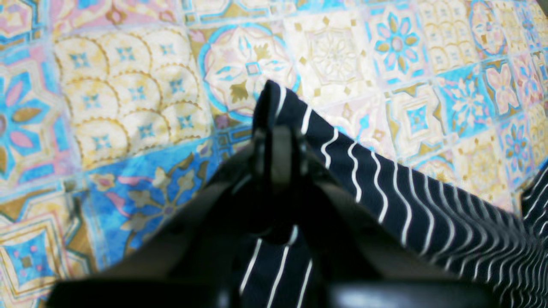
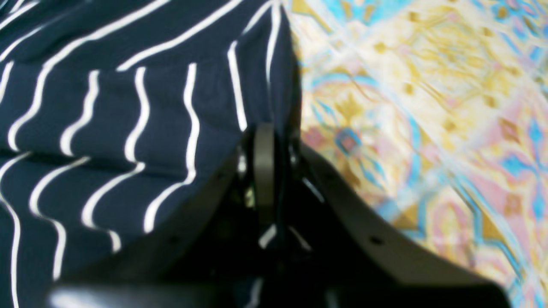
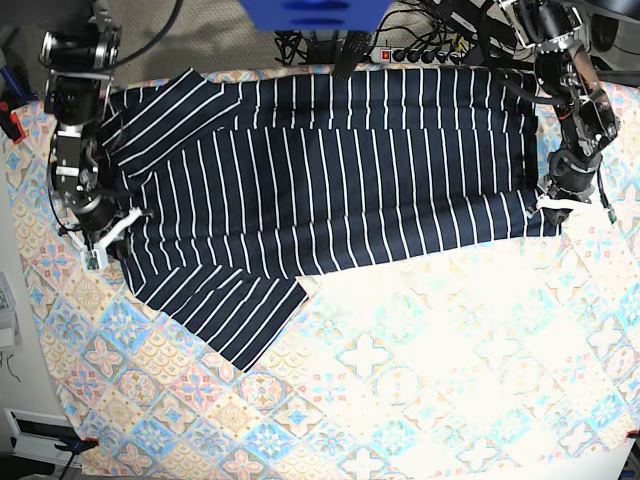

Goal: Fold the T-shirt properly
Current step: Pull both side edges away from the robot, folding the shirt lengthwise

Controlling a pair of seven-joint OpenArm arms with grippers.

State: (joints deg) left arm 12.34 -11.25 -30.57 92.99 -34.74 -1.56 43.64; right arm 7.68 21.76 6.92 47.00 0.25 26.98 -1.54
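The T-shirt [image 3: 330,190], dark navy with white pinstripes, lies spread sideways across the far half of the table, with its sleeves to the left and its hem to the right. My left gripper [image 3: 553,205] is at the shirt's near right corner. In the left wrist view it [image 1: 278,128] is shut on a corner of the striped fabric [image 1: 385,179]. My right gripper [image 3: 108,238] is at the shirt's left edge, between the two sleeves. In the right wrist view it [image 2: 274,128] is shut on the shirt's edge [image 2: 128,107].
A pastel tile-patterned cloth [image 3: 420,380] covers the table and also shows in the left wrist view [image 1: 128,85] and the right wrist view [image 2: 428,107]. A power strip with cables [image 3: 420,52] and a blue object [image 3: 315,12] lie beyond the far edge.
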